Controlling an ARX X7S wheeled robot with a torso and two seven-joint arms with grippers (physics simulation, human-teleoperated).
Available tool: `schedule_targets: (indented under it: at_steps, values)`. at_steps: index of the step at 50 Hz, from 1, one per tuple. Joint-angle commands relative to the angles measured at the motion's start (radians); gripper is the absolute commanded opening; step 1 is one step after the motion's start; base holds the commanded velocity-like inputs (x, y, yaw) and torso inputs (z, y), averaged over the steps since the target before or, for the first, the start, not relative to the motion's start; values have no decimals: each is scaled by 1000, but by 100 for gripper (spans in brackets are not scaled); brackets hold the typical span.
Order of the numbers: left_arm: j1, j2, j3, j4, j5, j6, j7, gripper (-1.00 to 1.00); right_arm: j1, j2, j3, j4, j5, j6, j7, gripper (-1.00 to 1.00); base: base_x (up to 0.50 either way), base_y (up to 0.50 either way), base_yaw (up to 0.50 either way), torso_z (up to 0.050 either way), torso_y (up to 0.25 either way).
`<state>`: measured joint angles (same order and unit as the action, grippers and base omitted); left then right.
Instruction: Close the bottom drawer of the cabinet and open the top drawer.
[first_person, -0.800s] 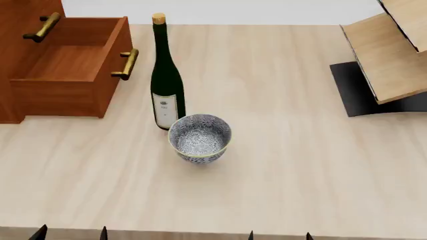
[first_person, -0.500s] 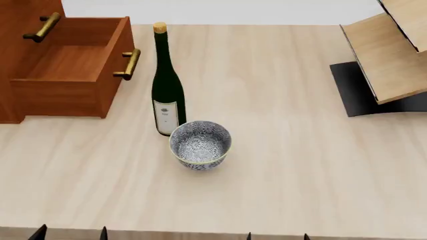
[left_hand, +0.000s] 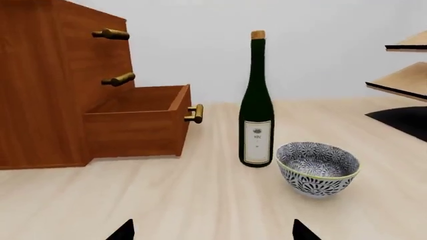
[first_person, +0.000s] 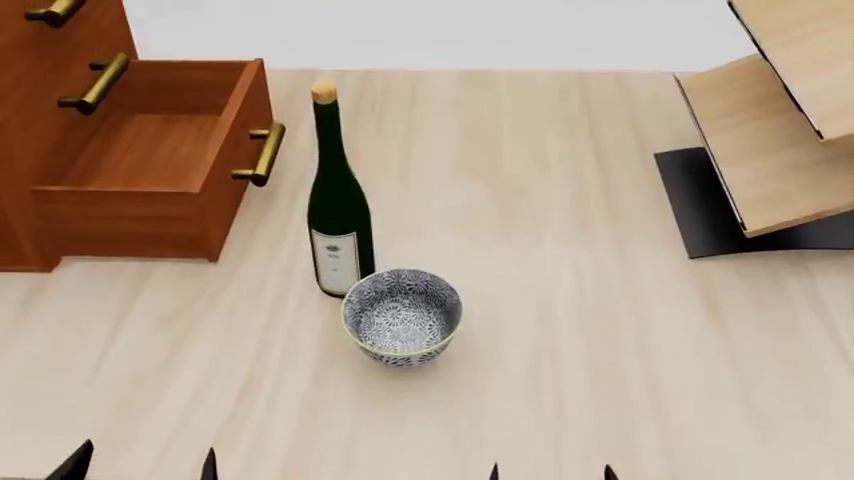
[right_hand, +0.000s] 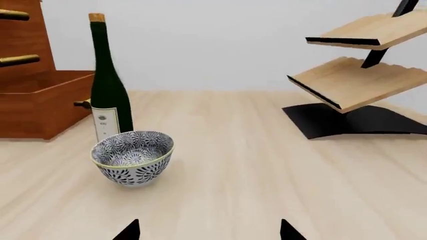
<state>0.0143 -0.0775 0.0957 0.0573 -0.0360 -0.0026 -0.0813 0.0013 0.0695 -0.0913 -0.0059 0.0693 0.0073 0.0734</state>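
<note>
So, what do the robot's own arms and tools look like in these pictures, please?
Very little of them shows. In the head view, only dark, pointed fingertips poke up at the bottom edge: one pair for the left tool, one pair for the right tool. Each wrist view shows the same: two black, tapered tips. No arm links, cables or markings are visible in any picture.

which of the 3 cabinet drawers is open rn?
The bottom drawer, pulled out with its inside showing. The top drawer and middle drawer sit flush in the cabinet.

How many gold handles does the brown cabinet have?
3: top drawer's handle highest, middle drawer's handle below it, and bottom drawer's handle on the pulled-out drawer beside the bottle.
</note>
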Motion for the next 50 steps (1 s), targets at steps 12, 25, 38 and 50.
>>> schedule_targets:
  at_steps: [12, 25, 38, 50]
  values:
    - [-5, -38, 23, 170, -39, -97, -29, 100, 31, 47, -34, -131, 16, 99, 34, 100, 0, 0, 0, 50, 0]
    - [-120, -69, 2, 363, -119, -290, -27, 100, 117, 90, -9, -284, 20, 241, 62, 100, 0, 0, 0, 41, 0]
    - [-337, -119, -24, 438, -145, -447, -29, 100, 303, 125, 16, -348, 57, 411, 57, 100, 0, 0, 0, 0, 0]
    - [-560, -140, -38, 462, -176, -574, -32, 100, 466, 141, 41, -353, 88, 519, 60, 100, 0, 0, 0, 0, 0]
